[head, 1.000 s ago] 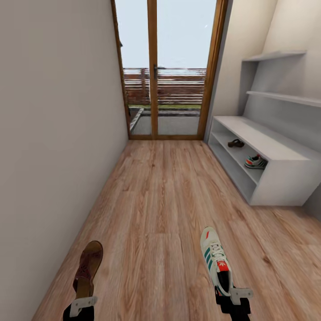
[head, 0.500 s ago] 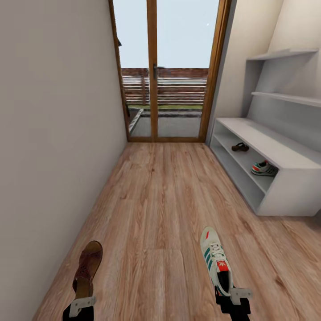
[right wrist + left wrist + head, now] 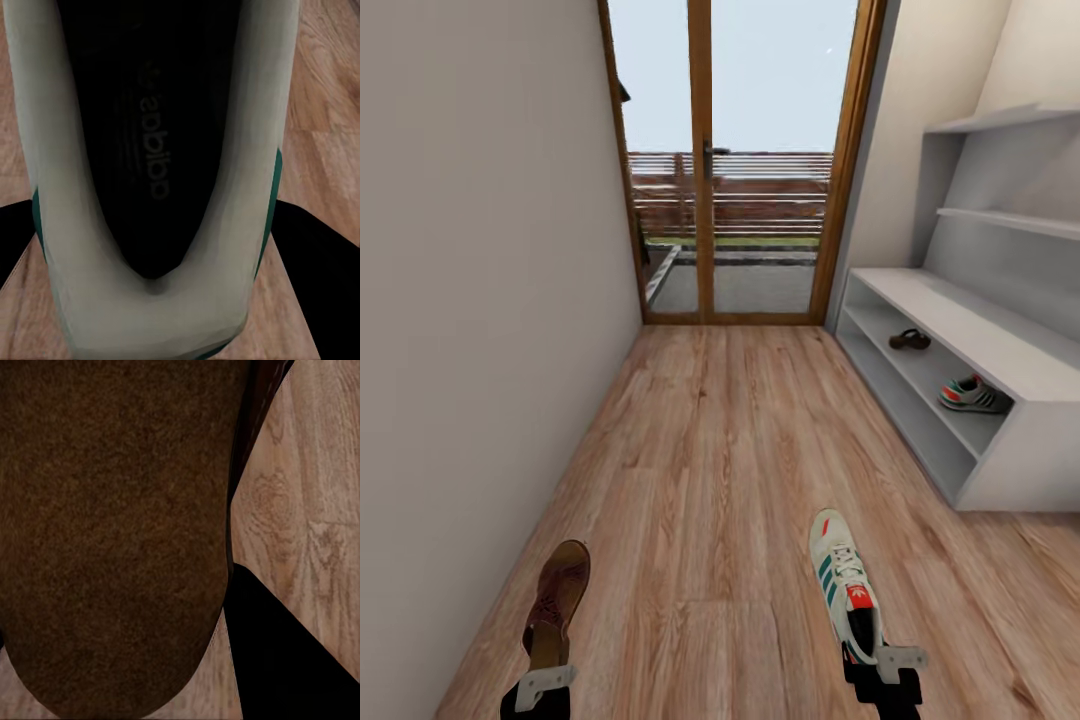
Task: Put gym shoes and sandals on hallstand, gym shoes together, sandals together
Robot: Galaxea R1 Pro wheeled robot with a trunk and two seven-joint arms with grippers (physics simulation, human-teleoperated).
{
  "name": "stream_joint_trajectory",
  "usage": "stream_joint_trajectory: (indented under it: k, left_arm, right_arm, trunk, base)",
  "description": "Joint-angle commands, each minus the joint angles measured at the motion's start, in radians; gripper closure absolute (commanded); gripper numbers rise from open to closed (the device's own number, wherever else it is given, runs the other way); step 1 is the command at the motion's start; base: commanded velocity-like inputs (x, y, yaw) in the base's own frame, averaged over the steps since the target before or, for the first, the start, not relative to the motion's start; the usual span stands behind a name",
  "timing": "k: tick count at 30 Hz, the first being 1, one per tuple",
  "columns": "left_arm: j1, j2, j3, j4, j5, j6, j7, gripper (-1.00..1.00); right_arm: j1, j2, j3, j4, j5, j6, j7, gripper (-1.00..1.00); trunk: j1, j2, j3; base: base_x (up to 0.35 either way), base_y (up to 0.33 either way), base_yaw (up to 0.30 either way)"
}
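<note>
Two shoes ride in my grippers — the left gripper point(image 3: 546, 682) is clamped on a brown sandal point(image 3: 558, 598) at seven o'clock, the right gripper point(image 3: 884, 668) on a gym shoe point(image 3: 842, 583) at five. The hallstand point(image 3: 1000, 350) sits at two o'clock — second sandal point(image 3: 910, 340) and second gym shoe point(image 3: 974, 395) lie apart on the shelf under its bench top.

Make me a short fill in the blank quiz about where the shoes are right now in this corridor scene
1. The left gripper is carrying a brown ____.
2. The right gripper is carrying a white gym ____.
3. On the hallstand, a sandal and a gym shoe sit on the same ____.
4. Of those two, the one nearer the glass door is the ____.

Missing words: sandal; shoe; shelf; sandal
</note>
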Motion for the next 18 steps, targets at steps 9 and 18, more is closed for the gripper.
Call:
stream_joint_trajectory:
  k: [9, 18]
  left_arm:
    - [-0.001, 0.000, 0.007, 0.001, 0.001, -0.002, -0.010, 1.00]
    - [-0.001, 0.000, 0.007, 0.001, 0.001, -0.002, -0.010, 1.00]
  right_arm:
    - [0.000, 0.000, 0.009, 0.000, -0.007, -0.002, -0.004, 1.00]
    - [0.000, -0.001, 0.009, 0.000, -0.009, -0.002, -0.003, 1.00]
  trunk:
    - [0.000, 0.000, -0.001]
    - [0.000, 0.000, -0.001]
  base:
    - [0.338, 0.000, 0.000]
    - [0.338, 0.000, 0.000]
